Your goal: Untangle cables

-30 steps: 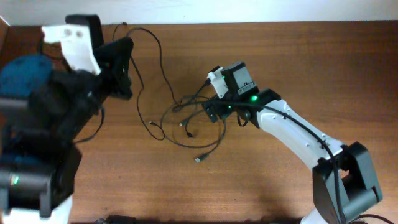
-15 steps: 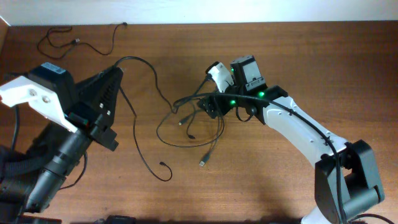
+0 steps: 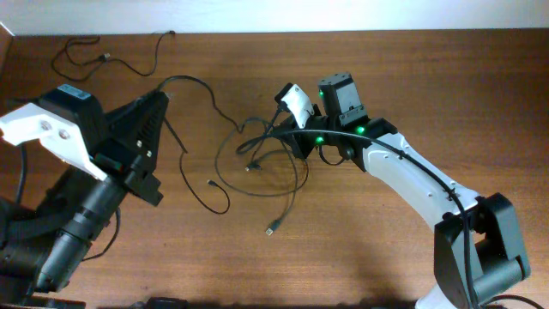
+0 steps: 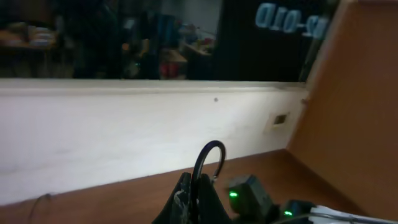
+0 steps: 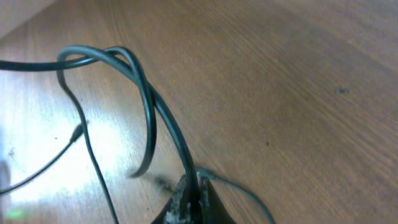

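Left claw point(image 3: 161, 94): clamped on one strand of the thin black flexible cables point(image 3: 257, 159). In the left wrist view the strand arches in a loop above the pinched black fingers point(image 4: 181, 202).
Right claw point(image 3: 290, 137): narrow, pinching a strand at the right edge of the tangle.
Cable location: loose tangle on the brown wooden tabletop point(image 3: 446, 77), between the two claws.
Plug ends: metallic-tipped plug point(image 3: 270, 230) on the near side of the tangle; small dark plug point(image 3: 212, 182) to its left.
Separate cord: thin black cord point(image 3: 104, 57) in the far left corner, well apart from the tangle.
Writing: pale lettering point(image 4: 289, 17) on a dark pane, apparently mirrored; not reliably readable.
Indicators: green lights point(image 3: 319, 140) on the right arm.
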You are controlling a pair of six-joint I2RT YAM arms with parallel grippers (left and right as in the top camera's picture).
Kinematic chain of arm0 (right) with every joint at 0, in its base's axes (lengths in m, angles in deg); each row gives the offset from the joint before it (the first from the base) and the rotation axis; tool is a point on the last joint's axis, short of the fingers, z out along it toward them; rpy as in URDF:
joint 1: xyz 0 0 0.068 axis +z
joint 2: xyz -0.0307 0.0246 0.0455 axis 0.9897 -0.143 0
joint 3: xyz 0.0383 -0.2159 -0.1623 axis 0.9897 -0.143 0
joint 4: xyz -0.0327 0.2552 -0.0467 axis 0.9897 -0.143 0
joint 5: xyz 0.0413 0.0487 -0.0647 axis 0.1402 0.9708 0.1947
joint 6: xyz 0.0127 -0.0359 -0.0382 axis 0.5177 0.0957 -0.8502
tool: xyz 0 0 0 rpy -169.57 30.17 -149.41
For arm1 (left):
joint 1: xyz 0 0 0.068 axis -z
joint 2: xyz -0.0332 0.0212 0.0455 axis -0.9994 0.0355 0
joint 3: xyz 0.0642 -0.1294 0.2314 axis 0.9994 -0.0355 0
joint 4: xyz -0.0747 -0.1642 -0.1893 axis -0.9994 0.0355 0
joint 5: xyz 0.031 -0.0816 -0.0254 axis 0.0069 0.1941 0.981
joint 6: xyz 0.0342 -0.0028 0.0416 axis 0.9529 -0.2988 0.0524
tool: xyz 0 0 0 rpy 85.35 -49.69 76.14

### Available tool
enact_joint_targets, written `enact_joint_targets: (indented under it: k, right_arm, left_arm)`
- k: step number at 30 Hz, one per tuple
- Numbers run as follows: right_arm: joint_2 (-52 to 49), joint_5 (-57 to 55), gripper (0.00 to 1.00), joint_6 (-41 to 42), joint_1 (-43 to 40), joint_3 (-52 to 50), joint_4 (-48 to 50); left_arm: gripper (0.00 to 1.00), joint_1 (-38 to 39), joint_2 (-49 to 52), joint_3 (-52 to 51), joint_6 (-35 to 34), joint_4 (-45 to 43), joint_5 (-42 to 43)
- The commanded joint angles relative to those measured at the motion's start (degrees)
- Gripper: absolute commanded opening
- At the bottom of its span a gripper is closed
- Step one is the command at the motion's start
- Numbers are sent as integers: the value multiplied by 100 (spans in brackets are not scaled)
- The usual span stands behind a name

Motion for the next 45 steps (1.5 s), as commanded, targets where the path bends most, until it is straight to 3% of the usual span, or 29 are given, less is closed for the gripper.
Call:
enact_joint_targets:
  k: [1,3,9,15,27,30,34,38,41,45]
  right_arm:
    - [308,-964,4,1303,-289,-28,-85]
    - [721,-1480,4,1825,-640,-15,-407]
    - [2153,-2149,4,2382,-1687,26,-1327]
    - [3482,-3235,4,2785,-2909,26,-1652]
    - [3410,-4402,4,3348,-4854,26,-2728]
    - [3279,-4809,4,3679,-5403,26,-2986]
    - [3202,-4697,4,3681,-5842,26,-3178]
    - [3202,-3576,4,3654,-5794,26,-3091]
    - [3200,-2719,4,3499,-5694,24,-3104]
    - [3176,-2669,4,3506,-5604,24,-3259]
  left_arm:
    - [0,-17,59,35,-13,254,-1696]
    - [0,-17,192,35,-74,470,-2448]
    - [0,-17,444,35,-800,804,-3958]
    - [0,-173,549,35,-1279,1128,-4437]
    - [0,-1097,557,35,-1331,1351,-4485]
    - [0,-1320,557,35,-1882,1554,-5021]
    - [0,-1427,595,33,-1926,1574,-5027]
    - [0,-1427,704,35,-1921,1552,-4616]
    - [0,-1427,841,35,-1757,1307,-3943]
    - [0,-1427,1062,35,-1558,634,-2931]
